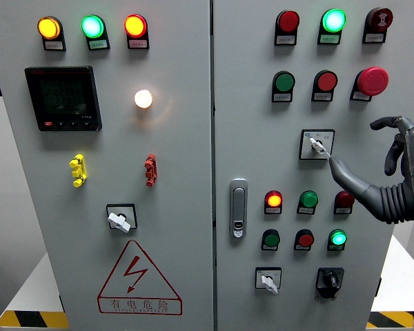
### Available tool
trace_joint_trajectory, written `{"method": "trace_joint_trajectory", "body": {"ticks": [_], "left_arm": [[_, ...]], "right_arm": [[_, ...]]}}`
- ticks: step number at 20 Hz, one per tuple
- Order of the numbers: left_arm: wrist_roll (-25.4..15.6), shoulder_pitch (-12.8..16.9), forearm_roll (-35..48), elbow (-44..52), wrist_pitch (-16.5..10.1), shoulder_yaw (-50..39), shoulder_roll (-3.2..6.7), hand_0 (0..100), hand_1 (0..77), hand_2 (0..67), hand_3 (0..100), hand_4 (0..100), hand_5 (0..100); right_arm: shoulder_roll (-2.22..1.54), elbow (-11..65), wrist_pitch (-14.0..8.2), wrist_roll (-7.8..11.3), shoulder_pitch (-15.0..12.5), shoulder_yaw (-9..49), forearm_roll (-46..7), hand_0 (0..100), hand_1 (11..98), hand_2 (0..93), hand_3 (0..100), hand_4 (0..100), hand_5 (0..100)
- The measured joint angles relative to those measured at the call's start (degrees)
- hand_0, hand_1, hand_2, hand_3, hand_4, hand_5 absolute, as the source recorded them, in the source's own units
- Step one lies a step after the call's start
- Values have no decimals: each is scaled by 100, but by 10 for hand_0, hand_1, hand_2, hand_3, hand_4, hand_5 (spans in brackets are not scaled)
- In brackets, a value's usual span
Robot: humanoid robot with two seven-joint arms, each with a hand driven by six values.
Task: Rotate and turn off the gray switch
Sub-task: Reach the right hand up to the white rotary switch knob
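Note:
A gray rotary switch (317, 145) sits in a square plate on the right cabinet door, its small lever pointing down and to the right. My right hand (383, 176) comes in from the right edge. One long dark digit (341, 171) stretches out to the left, and its tip touches the lower right end of the switch lever. The other fingers (395, 134) hang loosely bent above, apart from the panel, holding nothing. My left arm does not show.
Two more gray rotary switches (119, 219) (269, 281) and a black one (329, 279) sit lower on the panel. Lit and unlit buttons surround the switch, with a red mushroom button (372, 81) above it. A door handle (239, 207) stands at the centre.

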Motion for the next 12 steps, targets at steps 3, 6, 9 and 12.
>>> {"method": "trace_joint_trajectory", "body": {"ticks": [3,6,9,12], "left_arm": [[0,0,2,0,0,0,1,0,0,132,183,95,118],[0,0,2,0,0,0,3,0,0,132,183,95,118],[0,0,2,0,0,0,6,0,0,132,183,95,118],[0,0,2,0,0,0,5,0,0,132,183,96,118]], "right_arm": [[-9,-224,-6,-133,113,-27,-5,0,348,533,917,1000,976],[-13,-392,-26,-193,207,-54,-6,0,344,555,911,1000,979],[-15,-498,-52,-323,281,-219,-6,0,346,571,907,1000,982],[-15,-607,-75,-385,318,-324,1,0,345,580,904,1000,982]]}}
